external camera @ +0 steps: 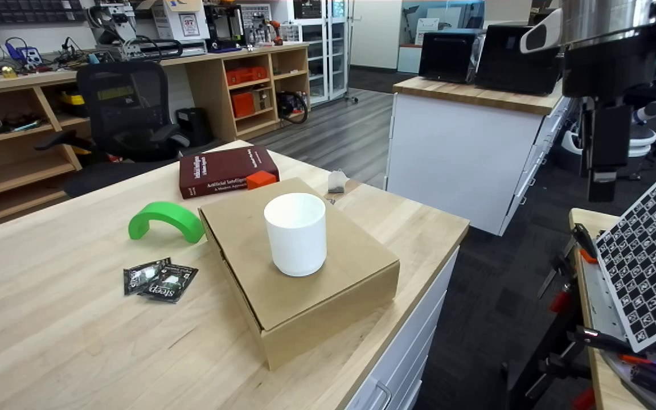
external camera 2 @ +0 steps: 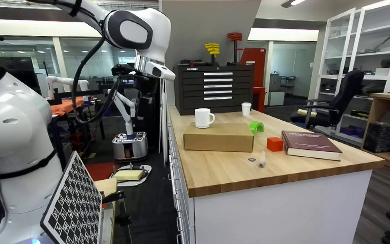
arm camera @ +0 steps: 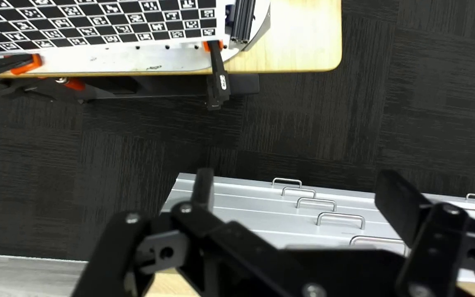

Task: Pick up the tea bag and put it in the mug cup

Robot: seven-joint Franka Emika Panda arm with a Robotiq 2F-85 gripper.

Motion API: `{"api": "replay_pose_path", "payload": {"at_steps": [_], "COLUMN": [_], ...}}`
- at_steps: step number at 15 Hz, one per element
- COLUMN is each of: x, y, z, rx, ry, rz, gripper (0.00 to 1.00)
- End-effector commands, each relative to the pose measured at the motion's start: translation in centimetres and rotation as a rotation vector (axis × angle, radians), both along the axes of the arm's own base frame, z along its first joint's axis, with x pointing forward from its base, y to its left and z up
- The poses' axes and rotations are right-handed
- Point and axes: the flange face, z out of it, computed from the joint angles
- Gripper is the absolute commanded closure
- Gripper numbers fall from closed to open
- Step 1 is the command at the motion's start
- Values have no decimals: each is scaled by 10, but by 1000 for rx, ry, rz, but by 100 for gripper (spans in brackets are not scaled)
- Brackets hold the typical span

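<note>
The tea bag is a small pale grey-white sachet on the wooden table, beyond the cardboard box. In an exterior view it stands up near the table edge, with its small tag beside it. The white mug cup stands upright on the box; its handle shows in an exterior view. I cannot see inside to its bottom. My gripper is open and empty, fingers wide apart. It hangs off the table's drawer side, high above the floor, in both exterior views. Tea bag and mug are out of the wrist view.
The cardboard box stands at the drawer-side table edge. A maroon book, orange cube, green arch and black packets lie around it. A paper cup and tool chest stand behind. A checkered board leans near the arm base.
</note>
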Motion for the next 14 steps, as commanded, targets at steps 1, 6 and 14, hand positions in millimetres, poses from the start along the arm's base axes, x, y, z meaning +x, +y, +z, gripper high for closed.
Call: {"api": "replay_pose_path", "payload": {"at_steps": [1,6,14], "x": [24,77,165], "y": [-8,-36,-66], "z": [-6,-10,-27], "rx": [-24,-110,-163], "ry": [-18,-98,-137], "rz": [-7,-11,-28], "gripper": [0,0,0]}}
